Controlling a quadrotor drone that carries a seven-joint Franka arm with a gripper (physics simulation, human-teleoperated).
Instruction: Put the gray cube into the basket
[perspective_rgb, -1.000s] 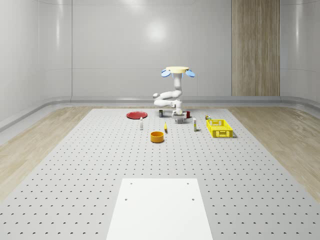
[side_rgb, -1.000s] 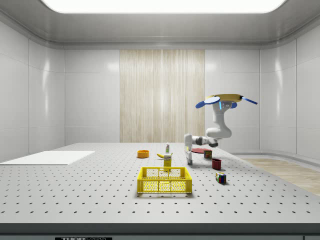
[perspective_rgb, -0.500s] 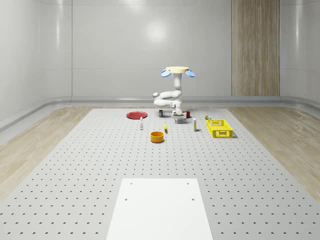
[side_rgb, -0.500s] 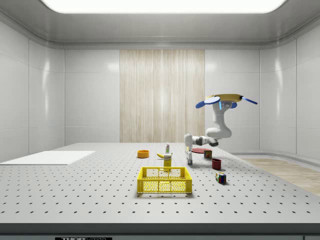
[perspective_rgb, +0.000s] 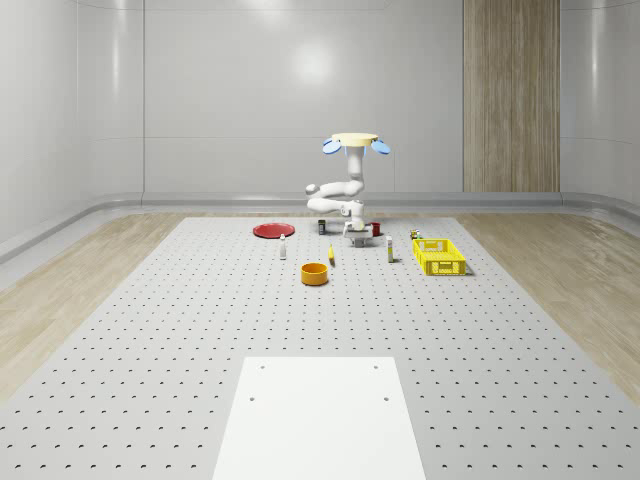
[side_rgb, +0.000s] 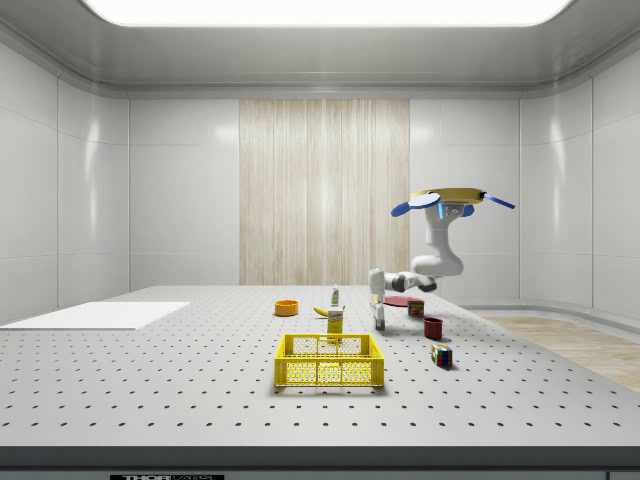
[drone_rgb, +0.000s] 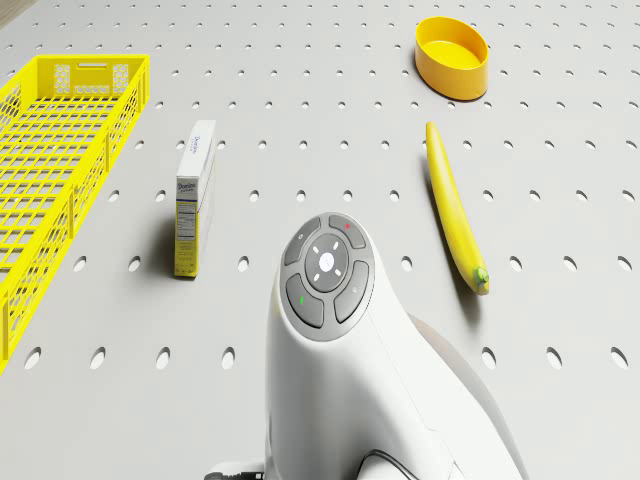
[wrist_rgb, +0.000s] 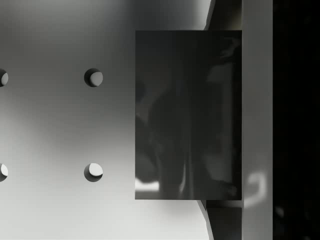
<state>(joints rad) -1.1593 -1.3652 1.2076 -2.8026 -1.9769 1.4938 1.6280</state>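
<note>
From my seat, open table (drone_rgb: 330, 110) lies between arm and basket (drone_rgb: 60, 150), but an upright box (drone_rgb: 195, 195) stands just beside the basket's near wall.

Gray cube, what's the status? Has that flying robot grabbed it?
Drone hovering over the table; claw down at the gray cube. Grip unconfirmed. Basket beside, small box standing between.

The claw (perspective_rgb: 353, 237) with the gray cube (perspective_rgb: 354, 239) is still down at the tabletop (perspective_rgb: 200, 330).
</note>
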